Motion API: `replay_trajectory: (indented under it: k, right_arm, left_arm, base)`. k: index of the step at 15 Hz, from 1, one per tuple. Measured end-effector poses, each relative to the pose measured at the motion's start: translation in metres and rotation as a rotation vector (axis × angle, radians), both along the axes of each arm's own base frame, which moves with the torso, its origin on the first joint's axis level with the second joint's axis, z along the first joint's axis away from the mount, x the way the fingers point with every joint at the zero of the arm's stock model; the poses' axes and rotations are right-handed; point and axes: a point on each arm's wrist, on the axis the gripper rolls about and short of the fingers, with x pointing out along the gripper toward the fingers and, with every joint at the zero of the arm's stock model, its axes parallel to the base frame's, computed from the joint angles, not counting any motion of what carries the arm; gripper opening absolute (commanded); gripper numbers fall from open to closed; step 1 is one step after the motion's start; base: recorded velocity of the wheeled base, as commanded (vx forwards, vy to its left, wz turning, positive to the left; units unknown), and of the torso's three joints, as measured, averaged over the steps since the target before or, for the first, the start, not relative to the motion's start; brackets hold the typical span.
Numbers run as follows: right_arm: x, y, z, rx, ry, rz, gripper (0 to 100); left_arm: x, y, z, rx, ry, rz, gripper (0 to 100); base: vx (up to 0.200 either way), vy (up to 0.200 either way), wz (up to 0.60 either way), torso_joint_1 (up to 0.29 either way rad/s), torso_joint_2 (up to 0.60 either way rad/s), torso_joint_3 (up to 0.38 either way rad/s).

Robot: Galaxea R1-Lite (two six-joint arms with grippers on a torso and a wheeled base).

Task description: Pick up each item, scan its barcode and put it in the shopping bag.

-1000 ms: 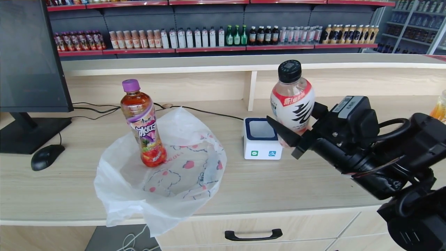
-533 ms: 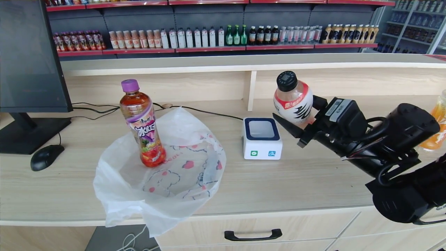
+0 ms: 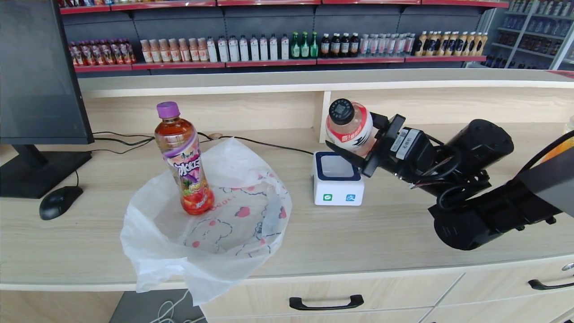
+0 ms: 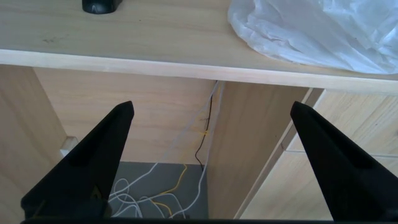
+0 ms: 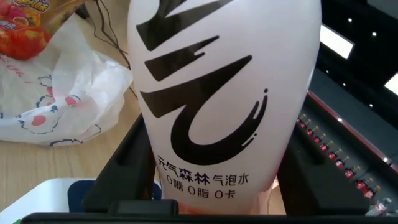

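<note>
The right gripper (image 3: pixel 354 134) is clamping its two black fingers around the body of the white sparkling-water bottle (image 3: pixel 347 123), one finger on each side, as the right wrist view shows close up (image 5: pixel 217 93). It is holding the bottle in the air, tipped over so that the black cap is pointing toward the robot's left. The bottle's side is hanging just above and behind the window of the white barcode scanner (image 3: pixel 337 184). That tilt is probably meant to turn the label's barcode down to the glass. I judge the scan is now in hand and bagging comes next.

Left of the scanner, the shopping bag (image 3: pixel 251 215) is lying spread open on the counter (image 3: pixel 358 233), its mouth slumping over the front edge. The open mouth is giving an easy drop from above. A purple-capped tea bottle (image 3: pixel 184 157) is standing upright in it, apparently already dealt with.

The left gripper (image 4: pixel 211 162) is hanging below the counter edge with its fingers spread wide and nothing between them, out of the way.
</note>
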Motion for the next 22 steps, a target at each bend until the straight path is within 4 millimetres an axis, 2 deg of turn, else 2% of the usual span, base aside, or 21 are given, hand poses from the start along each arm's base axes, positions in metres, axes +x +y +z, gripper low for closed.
replay_trajectory:
  k: [8, 15, 22]
  right_arm:
    - [0.009, 0.018, -0.019, -0.061, -0.024, 0.081, 0]
    - [0.013, 0.02, -0.029, -0.066, -0.003, 0.074, 0]
    - [0.013, 0.023, -0.031, -0.06, 0.009, 0.064, 0]
  left_arm:
    - [0.0, 0.0, 0.0, 0.0, 0.0, 0.0, 100]
    - [0.0, 0.0, 0.0, 0.0, 0.0, 0.0, 100]
    - [0.0, 0.0, 0.0, 0.0, 0.0, 0.0, 100]
  base:
    - [0.0, 0.0, 0.0, 0.0, 0.0, 0.0]
    - [0.0, 0.0, 0.0, 0.0, 0.0, 0.0]
    - [0.0, 0.0, 0.0, 0.0, 0.0, 0.0]
